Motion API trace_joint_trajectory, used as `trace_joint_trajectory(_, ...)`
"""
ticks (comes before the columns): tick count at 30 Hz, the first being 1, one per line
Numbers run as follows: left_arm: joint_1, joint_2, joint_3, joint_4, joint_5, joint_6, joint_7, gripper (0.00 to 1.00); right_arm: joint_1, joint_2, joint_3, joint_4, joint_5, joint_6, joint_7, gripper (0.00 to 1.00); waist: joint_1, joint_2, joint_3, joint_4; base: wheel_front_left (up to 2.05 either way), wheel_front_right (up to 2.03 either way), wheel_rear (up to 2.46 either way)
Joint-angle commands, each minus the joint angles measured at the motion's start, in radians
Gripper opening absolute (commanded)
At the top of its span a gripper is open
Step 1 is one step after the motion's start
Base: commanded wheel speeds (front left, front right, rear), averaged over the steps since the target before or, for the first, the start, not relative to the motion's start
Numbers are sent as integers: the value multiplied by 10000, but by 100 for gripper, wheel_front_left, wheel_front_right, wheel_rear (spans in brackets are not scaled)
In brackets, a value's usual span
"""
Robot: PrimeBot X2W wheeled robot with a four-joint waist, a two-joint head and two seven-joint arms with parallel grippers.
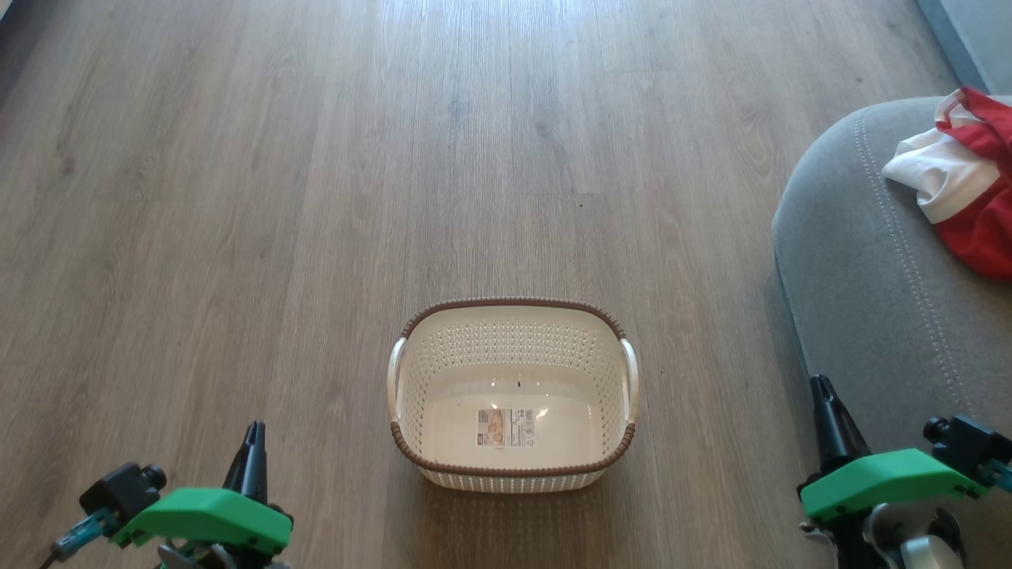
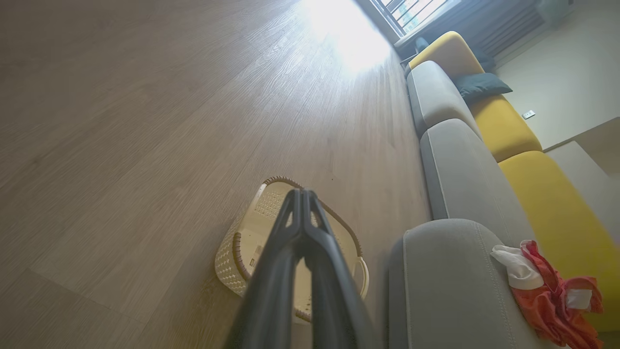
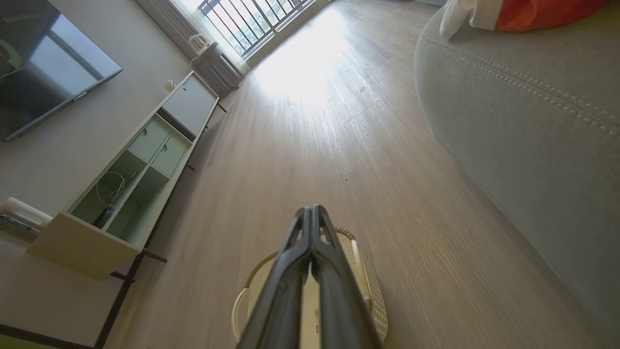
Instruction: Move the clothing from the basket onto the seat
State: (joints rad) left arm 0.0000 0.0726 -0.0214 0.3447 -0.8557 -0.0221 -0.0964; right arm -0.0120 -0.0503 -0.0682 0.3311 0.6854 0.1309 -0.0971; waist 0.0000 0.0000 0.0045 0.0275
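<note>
Both closed on nothing: left hand (image 1: 254, 442) and right hand (image 1: 822, 395), flanking the basket (image 1: 506, 348). Looks done, with the clothing (image 1: 968, 190) lying on the seat (image 1: 854, 276). Best to hold off and verify. From the head view, a bare labelled basket bottom; from the left wrist view, a yellow backrest (image 2: 547, 194) beside the garment.

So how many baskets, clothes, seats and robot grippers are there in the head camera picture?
Baskets: 1, the basket
Clothes: 1, the clothing, red and white
Seats: 1, the seat, grey
Grippers: 2, left gripper and right gripper
Total: 5
</note>
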Motion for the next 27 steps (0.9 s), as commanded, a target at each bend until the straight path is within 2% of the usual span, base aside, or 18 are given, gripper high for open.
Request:
trace_joint_trajectory(1,-524,35,286,-357,-323,-86,81,0,-570,-7,7,-389,401,0,64,0,0,0,0,-7,0,0,0)
trace_joint_trajectory(27,-723,-57,668,-583,-2888,-442,801,0,-709,-4,-159,-557,3546,0,791,0,0,0,-5,-102,0,0,0)
